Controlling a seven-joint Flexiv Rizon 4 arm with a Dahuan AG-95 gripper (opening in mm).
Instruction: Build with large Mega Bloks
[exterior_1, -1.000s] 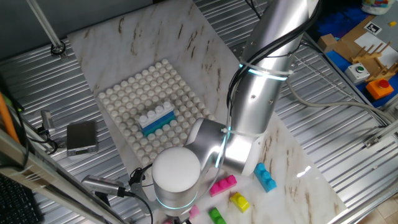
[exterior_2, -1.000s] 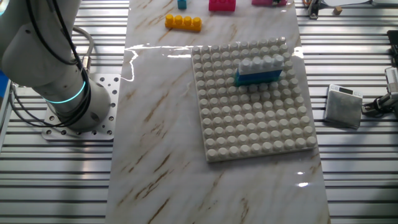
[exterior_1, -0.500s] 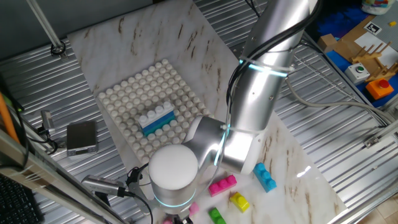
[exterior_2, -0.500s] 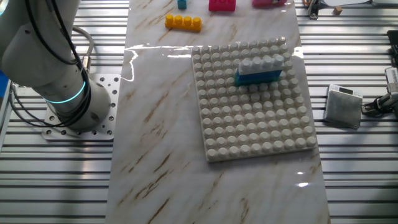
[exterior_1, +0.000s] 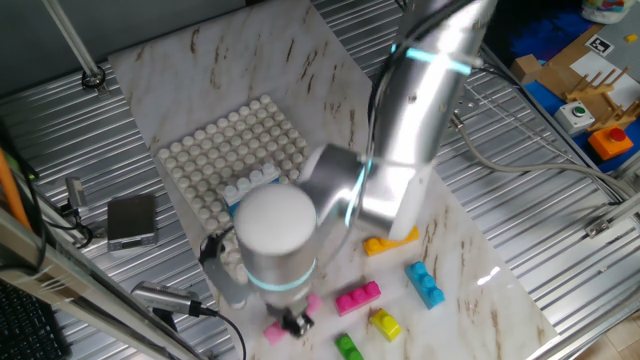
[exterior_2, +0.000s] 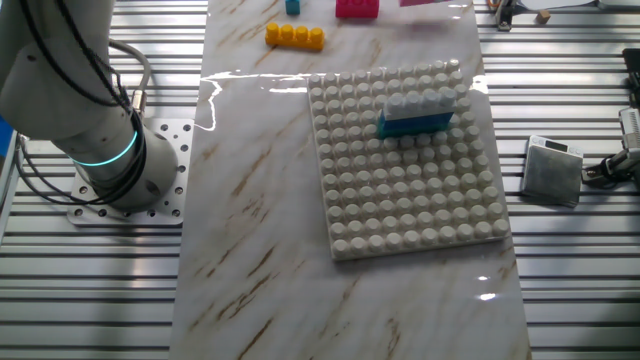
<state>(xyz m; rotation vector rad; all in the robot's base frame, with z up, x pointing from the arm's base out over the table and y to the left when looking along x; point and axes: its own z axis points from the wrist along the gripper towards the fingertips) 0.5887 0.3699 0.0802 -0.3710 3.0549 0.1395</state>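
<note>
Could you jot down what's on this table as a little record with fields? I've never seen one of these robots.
surface: marble-look tabletop
baseplate: white studded square
built so far: white brick stacked on blue brick, on the baseplate
loose bricks: orange, blue, magenta, yellow, green
gripper: near a pink brick; grip unclear

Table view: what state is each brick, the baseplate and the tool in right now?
white brick: stacked on the blue brick
blue brick: seated on the baseplate
baseplate: lying flat
orange brick: loose, off baseplate
magenta brick: loose
light-blue brick: loose
yellow brick: loose
tool: blurred, cannot tell
</note>
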